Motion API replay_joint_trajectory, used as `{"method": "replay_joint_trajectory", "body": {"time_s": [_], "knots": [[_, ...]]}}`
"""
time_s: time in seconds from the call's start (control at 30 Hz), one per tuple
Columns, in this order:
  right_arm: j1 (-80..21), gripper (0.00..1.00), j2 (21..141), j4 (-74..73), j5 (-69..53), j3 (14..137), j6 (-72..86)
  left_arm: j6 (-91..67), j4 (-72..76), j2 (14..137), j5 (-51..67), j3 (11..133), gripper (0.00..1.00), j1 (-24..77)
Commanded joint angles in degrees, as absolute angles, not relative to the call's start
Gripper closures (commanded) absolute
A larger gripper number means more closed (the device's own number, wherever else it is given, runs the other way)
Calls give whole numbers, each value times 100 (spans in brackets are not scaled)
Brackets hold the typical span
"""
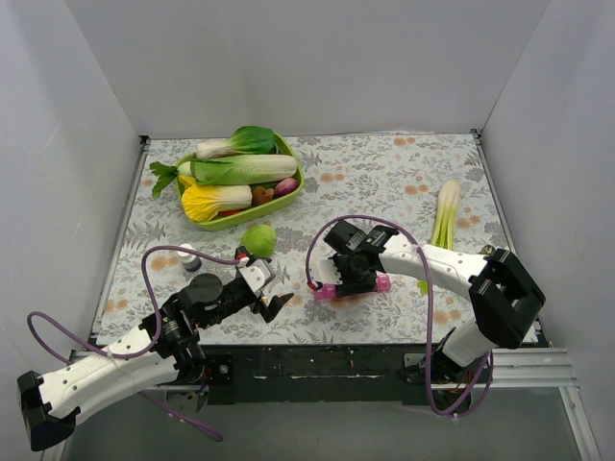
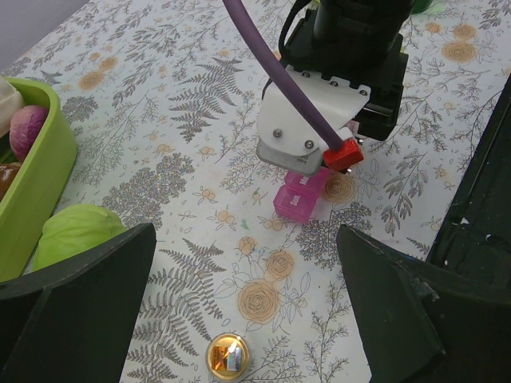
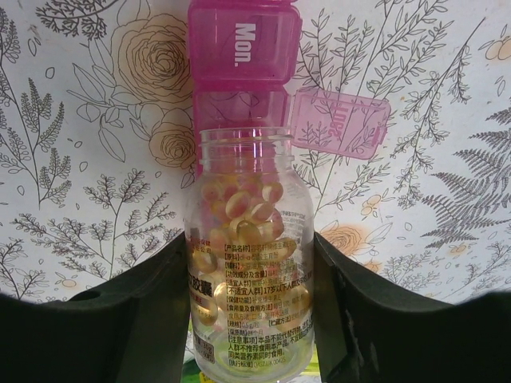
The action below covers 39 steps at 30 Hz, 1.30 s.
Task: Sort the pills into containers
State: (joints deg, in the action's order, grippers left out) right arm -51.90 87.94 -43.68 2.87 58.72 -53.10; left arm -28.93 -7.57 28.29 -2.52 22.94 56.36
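The right gripper [image 3: 249, 263] clamps a clear pill bottle [image 3: 249, 343] between part-spread fingers. The bottle's open mouth points along the pink pill-box strip [image 3: 243, 40] and hangs over the uncovered cell [image 3: 239, 108] beside "Mon.". Amber pills [image 3: 239, 207] crowd the neck, so I judge pouring needs only more tilt. The left gripper [image 1: 272, 303] gapes empty, well apart. Only the right wrist view shows this cell; overhead, the gripper hides it.

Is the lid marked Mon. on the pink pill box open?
No, the Mon. lid lies shut; only the neighbouring lid is flipped open.
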Motion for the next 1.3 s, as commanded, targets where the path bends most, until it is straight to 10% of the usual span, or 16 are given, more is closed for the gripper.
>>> {"method": "replay_joint_trajectory", "body": {"time_s": [0.0, 1.27], "knots": [[-5247, 95, 8824, -4517, 343, 6064, -5423, -2830, -800, 2821, -211, 2347, 2, 5616], [-5388, 95, 8974, -4544, 325, 6152, -5388, -2821, -800, 2812, -167, 2338, 2, 5616]]}}
